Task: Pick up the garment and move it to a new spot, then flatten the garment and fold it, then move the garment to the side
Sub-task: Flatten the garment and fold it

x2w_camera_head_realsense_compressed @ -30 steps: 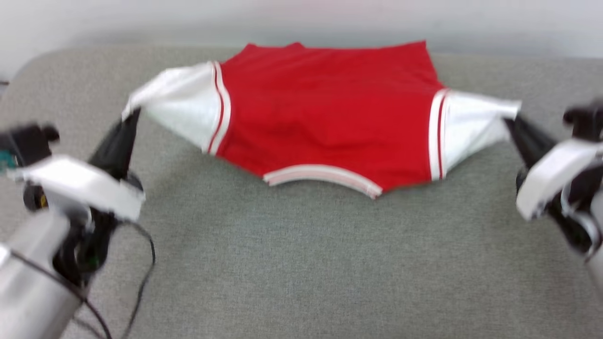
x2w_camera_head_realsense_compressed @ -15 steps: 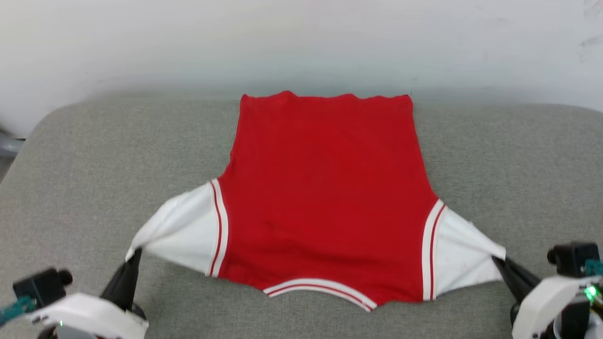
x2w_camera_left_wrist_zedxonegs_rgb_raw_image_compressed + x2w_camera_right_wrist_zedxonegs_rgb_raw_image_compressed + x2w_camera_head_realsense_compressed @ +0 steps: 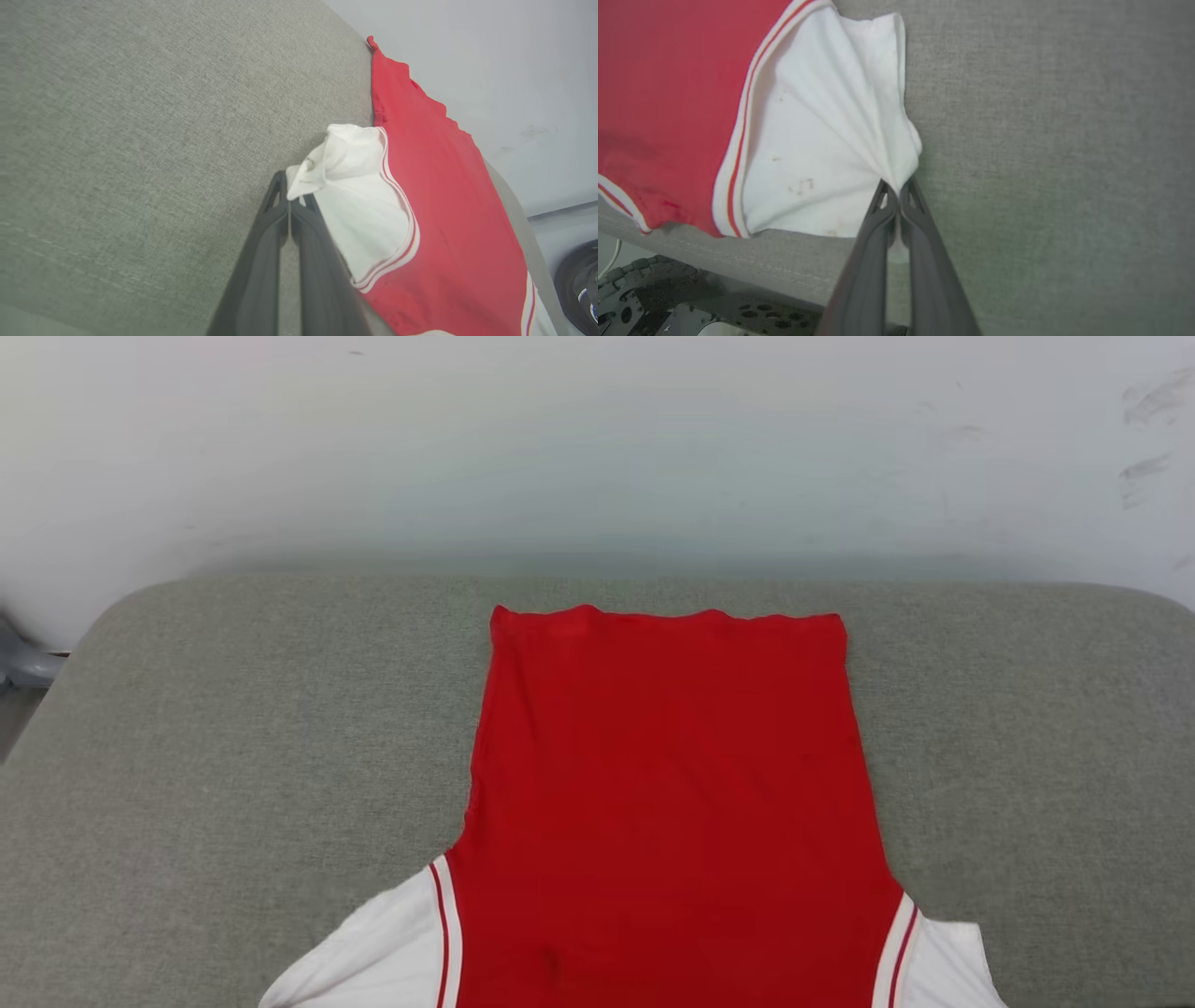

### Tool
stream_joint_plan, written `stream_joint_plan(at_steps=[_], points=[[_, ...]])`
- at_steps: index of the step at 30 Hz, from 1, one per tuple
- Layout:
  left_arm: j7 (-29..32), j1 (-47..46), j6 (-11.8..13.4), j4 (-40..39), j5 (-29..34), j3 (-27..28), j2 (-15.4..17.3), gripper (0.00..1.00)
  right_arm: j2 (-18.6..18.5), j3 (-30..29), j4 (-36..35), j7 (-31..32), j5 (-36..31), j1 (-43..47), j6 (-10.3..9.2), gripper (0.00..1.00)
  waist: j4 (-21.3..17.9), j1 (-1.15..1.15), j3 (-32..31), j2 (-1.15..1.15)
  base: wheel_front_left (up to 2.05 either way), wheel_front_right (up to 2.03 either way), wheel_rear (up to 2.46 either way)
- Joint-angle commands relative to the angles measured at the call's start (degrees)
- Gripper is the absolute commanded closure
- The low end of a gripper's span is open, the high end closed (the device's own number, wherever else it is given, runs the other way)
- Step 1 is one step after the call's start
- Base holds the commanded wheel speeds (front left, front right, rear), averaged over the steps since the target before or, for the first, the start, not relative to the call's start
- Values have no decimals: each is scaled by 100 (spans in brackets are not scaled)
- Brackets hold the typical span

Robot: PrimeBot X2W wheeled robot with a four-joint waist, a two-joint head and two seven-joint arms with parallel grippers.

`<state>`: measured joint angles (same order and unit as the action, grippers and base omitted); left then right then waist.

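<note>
Cuts off the red jersey (image 3: 667,803) at the bottom of the head view, collar and sleeve ends out of frame. On the left, pinches the white left sleeve (image 3: 359,200) in the left pincer (image 3: 288,196), fingers pressed together on the cloth. Lies flat down the middle of the grey fabric-covered table (image 3: 233,728), under a pale wall (image 3: 597,448). On the right, clamps the right sleeve (image 3: 822,130) likewise in the right pincer (image 3: 896,186). Stops a little short of the far edge now, hem right at it half a second ago; head camera tilted up since.
</note>
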<state>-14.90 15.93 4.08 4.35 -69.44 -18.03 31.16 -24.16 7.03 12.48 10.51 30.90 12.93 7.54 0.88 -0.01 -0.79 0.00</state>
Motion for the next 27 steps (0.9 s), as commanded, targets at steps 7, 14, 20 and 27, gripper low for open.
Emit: stream_joint_plan(at_steps=[7,14,20,27], points=[[-43,18,-56,136,223,3,-177,100,135,-156,-91,171,-39,242,-11,73,71,1,-37,0,0,0,0],[-43,-171,-86,56,415,-68,-214,100,136,-347,-567,120,-65,-307,-9,0,107,1,9,0,0,0,0],[-43,-377,-67,-161,589,-81,-230,100,-155,-622,-1167,330,-198,-1265,-9,0,244,1,382,0,0,0,0],[-22,-1042,-170,-346,881,-236,-335,100,-488,-763,-1280,1184,-258,-3127,-9,0,687,1,1173,0,0,0,0]])
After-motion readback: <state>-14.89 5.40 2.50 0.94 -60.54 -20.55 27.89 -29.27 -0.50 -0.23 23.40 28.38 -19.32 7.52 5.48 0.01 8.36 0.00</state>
